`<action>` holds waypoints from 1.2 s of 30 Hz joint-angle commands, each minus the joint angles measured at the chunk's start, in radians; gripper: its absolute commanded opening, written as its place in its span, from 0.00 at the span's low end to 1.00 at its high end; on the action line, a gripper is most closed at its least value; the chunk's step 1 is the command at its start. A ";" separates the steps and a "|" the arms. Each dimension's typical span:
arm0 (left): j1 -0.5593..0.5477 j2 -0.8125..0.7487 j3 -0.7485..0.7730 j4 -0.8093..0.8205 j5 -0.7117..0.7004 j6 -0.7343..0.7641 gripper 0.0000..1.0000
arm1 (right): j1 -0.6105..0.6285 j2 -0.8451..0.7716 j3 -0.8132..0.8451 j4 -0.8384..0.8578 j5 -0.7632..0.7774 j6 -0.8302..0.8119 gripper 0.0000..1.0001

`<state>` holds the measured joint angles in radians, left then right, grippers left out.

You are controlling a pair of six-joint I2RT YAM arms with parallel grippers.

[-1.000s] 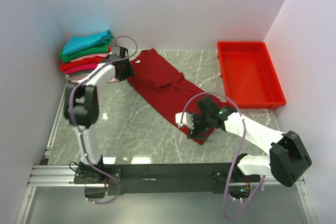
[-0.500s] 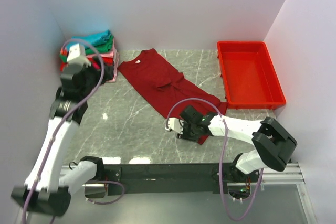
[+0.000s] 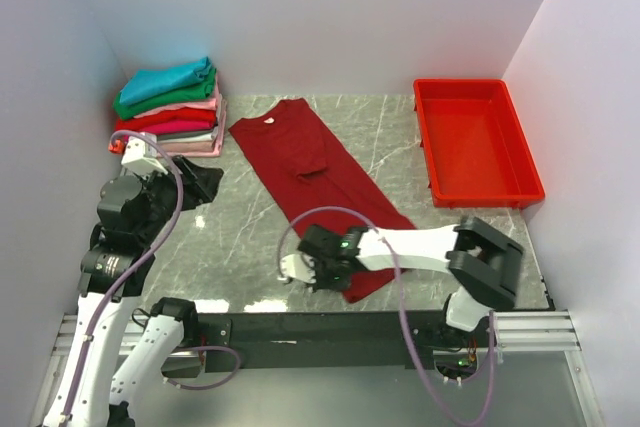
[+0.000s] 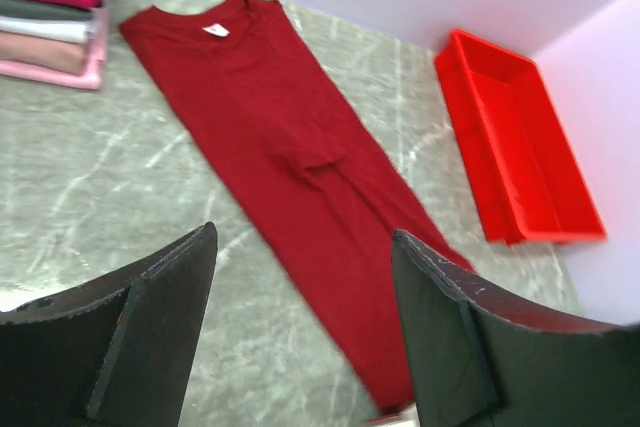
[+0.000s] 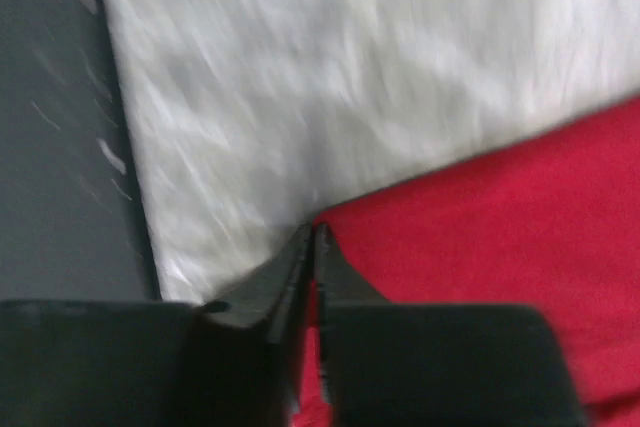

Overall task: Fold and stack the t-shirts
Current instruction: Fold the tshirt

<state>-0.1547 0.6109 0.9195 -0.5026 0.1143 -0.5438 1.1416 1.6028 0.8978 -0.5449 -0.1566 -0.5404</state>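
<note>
A large dark red t-shirt [image 3: 315, 172] lies stretched in a long diagonal strip across the marble table, its collar with a white label [image 4: 213, 30] at the far left. My right gripper [image 3: 318, 272] is at the shirt's near end, jaws pinched together with red cloth [image 5: 500, 227] between them at its corner. In the right wrist view the table is blurred. My left gripper [image 3: 203, 183] hangs above the table's left side, clear of the shirt. Seen from the left wrist, the left gripper [image 4: 300, 237] stands open and holds nothing. Several folded t-shirts [image 3: 168, 107] are stacked at the far left corner.
A rigid red plastic tray [image 3: 476, 143] stands at the far right, and the tray [image 4: 520, 147] also shows in the left wrist view. White walls close in the table on the left, back and right. The metal rail with both arm bases [image 3: 320, 332] runs along the near edge.
My left gripper let go near the collar, opened and drew back toward the near left. My right gripper shut on the shirt's lower end and pulled it toward the near left, stretching the shirt.
</note>
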 commanded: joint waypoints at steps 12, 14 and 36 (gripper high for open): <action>0.000 -0.014 -0.137 0.203 0.479 0.064 0.86 | -0.282 -0.222 0.117 -0.345 -0.359 -0.332 0.63; -0.009 0.025 -0.185 0.280 0.580 0.018 0.87 | -0.391 -0.369 0.041 -0.339 -0.382 -0.471 0.64; -1.237 0.851 -0.124 0.443 -0.329 0.225 0.71 | -1.137 -0.351 -0.243 -0.586 -0.400 -1.478 0.64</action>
<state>-1.3731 1.4090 0.7155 -0.1127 -0.0864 -0.3843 0.0124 1.2434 0.6617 -1.0981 -0.5426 -1.9369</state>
